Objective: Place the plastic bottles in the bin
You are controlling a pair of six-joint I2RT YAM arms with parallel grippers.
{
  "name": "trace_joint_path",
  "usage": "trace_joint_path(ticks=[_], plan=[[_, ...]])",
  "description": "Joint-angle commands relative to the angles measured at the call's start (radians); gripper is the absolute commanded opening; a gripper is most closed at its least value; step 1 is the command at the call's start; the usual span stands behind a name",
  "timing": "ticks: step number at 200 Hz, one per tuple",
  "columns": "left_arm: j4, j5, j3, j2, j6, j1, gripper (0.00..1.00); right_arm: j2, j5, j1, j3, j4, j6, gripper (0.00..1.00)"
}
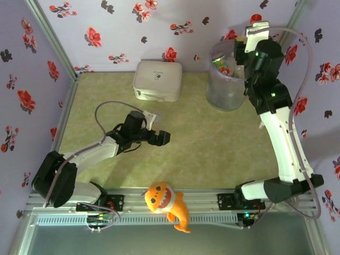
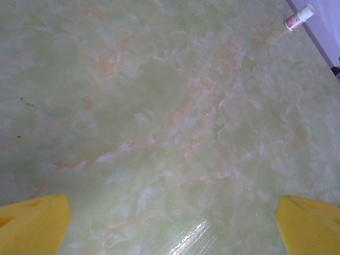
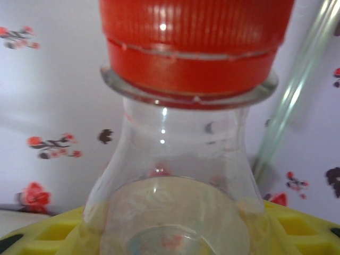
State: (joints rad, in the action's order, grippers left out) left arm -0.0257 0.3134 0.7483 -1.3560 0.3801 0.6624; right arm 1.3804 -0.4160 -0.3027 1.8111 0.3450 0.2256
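Observation:
My right gripper [image 3: 170,236] is shut on a clear plastic bottle [image 3: 175,159] with a red ribbed cap [image 3: 194,42], its yellow fingers at both sides of the bottle's body. In the top view this gripper [image 1: 248,38] is raised by the far rim of the bin [image 1: 226,85], a translucent grey bucket with bottles inside. My left gripper [image 1: 161,137] hovers low over the green table, open wide, and its yellow fingertips [image 2: 32,223] have nothing between them. A small bottle [image 2: 298,17] with a white cap and a red-white label lies far off by the wall.
A white rounded square box [image 1: 157,81] stands at the back of the table, left of the bin. An orange plush shark [image 1: 169,204] lies on the front rail between the arm bases. Flowered walls close in the table on three sides.

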Motion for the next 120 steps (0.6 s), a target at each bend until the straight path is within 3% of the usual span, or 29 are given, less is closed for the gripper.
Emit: trace_joint_path(ticks=[1, 50, 120], plan=[[0.005, -0.025, -0.009, 0.033, 0.019, -0.008, 1.0, 0.085, -0.022, 0.042, 0.037, -0.089, 0.1, 0.4], [0.029, -0.055, -0.033, 0.082, 0.026, -0.007, 1.0, 0.284, 0.049, 0.088, 0.169, -0.091, 0.147, 0.36], [0.048, -0.076, -0.06, 0.127, 0.026, -0.009, 1.0, 0.457, 0.16, 0.129, 0.273, 0.067, 0.054, 0.3]])
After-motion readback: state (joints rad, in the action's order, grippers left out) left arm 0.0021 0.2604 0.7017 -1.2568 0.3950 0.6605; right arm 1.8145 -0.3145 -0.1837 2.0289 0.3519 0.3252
